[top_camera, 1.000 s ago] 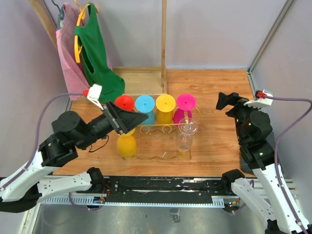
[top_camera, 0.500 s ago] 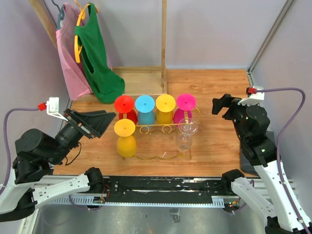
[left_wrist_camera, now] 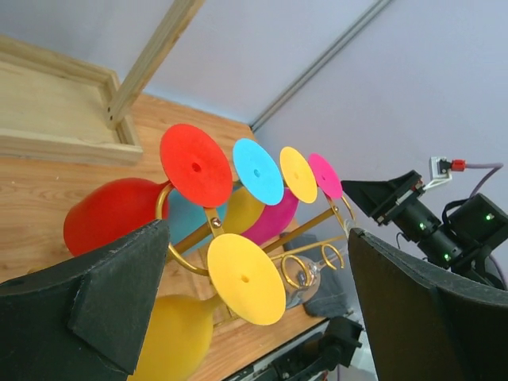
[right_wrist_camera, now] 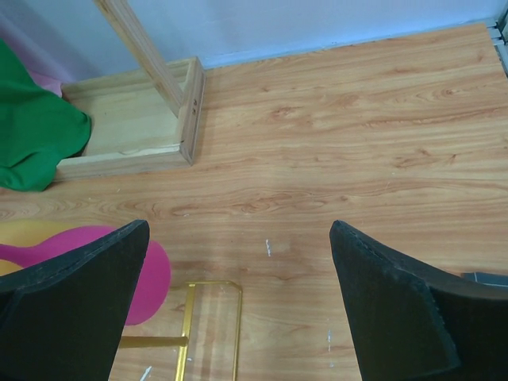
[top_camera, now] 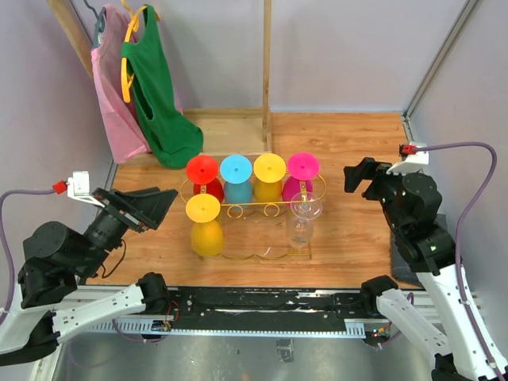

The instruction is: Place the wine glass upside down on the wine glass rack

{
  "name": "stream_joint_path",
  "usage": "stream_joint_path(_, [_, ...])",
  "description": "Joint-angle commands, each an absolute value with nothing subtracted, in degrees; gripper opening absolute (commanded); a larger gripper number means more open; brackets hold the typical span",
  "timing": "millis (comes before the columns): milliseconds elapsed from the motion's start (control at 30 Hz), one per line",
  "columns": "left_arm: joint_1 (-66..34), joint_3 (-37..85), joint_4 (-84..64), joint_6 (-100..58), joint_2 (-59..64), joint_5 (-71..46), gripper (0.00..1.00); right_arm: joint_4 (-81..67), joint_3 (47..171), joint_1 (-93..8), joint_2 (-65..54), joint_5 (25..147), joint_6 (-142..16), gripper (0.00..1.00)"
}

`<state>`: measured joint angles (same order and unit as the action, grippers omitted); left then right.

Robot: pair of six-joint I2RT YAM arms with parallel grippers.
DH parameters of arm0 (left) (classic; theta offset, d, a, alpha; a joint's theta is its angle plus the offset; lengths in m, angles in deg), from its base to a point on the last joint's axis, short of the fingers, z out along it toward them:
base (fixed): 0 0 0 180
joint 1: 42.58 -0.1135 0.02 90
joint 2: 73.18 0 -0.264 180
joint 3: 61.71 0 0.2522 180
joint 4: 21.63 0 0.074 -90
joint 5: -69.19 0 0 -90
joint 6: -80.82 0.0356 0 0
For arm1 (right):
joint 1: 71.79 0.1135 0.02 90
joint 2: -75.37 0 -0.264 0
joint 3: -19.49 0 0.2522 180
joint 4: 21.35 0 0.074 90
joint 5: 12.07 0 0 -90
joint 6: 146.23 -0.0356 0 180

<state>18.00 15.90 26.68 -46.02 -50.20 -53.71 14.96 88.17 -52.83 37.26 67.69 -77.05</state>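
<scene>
ok so we're looking at five coloured glasses already sitting upside down on the wine glass rack (top_camera: 274, 210), and the clear wine glass (top_camera: 304, 216) is hanging upside down at the rack's front right corner, just in front of the magenta glass (top_camera: 302, 168) and well apart from the yellow glass (top_camera: 205, 230) at front left. its foot is resting on the gold wire. the left tool (top_camera: 161, 208) is hanging off to the left of the rack with its jaws spread wide and gripping nothing. the right tool (top_camera: 355, 175) is hovering over the bench (top_camera: 349, 238) to the right, also spread wide and empty. we're guessing the clear one is already done, and the right arm is sitting closer to it. to do one like this well, we'd think of coming in from the side, low on the bowl or stem rather than from above, squeezing gently since thin glass is slippery and fragile, lifting clear of the loops before flipping, then lowering it into the front slot without bumping the magenta neighbour.
</scene>
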Motion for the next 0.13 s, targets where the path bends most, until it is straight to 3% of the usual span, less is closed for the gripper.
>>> stream_joint_path(0, [18.4,15.6,26.8,-46.3,-51.8,-57.1,0.99,15.3,89.6,-54.2,38.2,69.0,-77.6,0.98])
stream_joint_path(100, [18.4,15.6,27.3,-46.6,-51.6,-56.9,0.99,15.1,89.4,-54.2,38.4,69.2,-77.4,0.98])
